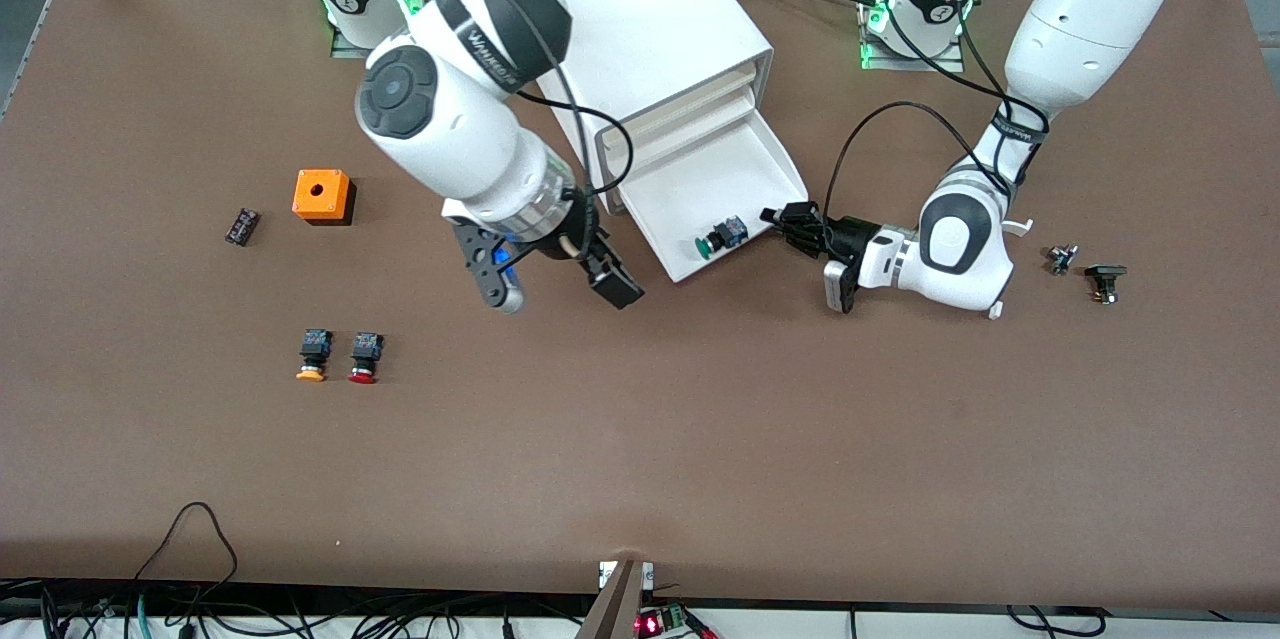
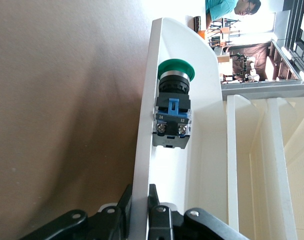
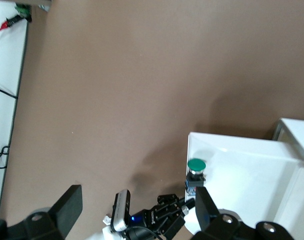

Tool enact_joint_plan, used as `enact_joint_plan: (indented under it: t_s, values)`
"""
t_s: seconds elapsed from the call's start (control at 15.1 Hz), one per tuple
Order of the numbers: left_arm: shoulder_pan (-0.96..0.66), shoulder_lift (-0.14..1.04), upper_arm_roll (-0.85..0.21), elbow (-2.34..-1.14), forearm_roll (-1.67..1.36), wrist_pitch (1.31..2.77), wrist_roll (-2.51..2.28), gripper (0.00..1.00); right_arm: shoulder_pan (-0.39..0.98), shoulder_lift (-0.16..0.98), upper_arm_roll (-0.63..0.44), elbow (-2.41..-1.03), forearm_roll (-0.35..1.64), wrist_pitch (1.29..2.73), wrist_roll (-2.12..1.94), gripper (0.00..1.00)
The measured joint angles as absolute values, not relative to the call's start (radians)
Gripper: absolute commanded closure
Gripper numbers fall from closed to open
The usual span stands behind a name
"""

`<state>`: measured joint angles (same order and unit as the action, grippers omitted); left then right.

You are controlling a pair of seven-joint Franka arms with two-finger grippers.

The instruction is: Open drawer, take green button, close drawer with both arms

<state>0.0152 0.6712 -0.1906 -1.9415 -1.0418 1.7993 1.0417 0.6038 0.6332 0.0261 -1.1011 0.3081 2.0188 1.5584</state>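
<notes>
The drawer [image 1: 700, 184], lowest of the white cabinet [image 1: 640, 19], stands pulled out. The green-capped button [image 1: 722, 237] lies on its side inside, near the drawer's front corner. My left gripper [image 1: 785, 219] is shut on the drawer's front wall at that corner; in the left wrist view its fingers [image 2: 124, 205] clamp the thin white wall [image 2: 144, 150], with the button [image 2: 173, 115] just ahead of them. My right gripper [image 1: 565, 297] hangs open and holds nothing, over the table by the drawer's front, toward the right arm's end. In the right wrist view the button [image 3: 196, 172] shows beside one finger [image 3: 207, 207].
An orange box [image 1: 322, 196] and a small dark part [image 1: 242, 226] lie toward the right arm's end. An orange-capped button [image 1: 313, 355] and a red-capped one [image 1: 365, 357] stand nearer the front camera. Two small parts [image 1: 1062, 258] [image 1: 1105, 281] lie at the left arm's end.
</notes>
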Motion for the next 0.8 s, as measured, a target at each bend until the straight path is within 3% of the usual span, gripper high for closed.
enact_joint_plan:
  t_s: [0.4,0.8]
  values:
    - [0.022,0.678,-0.183,-1.895,-0.997,1.782,0.96,0.0,0.704,0.695,0.025,-1.1,0.251,2.096,1.676,0.0]
    - [0.065,0.594,-0.178,-1.683,-0.647,1.625,0.571,0.0,0.79,0.783,0.025,-1.101,0.188,2.149,1.735,0.0]
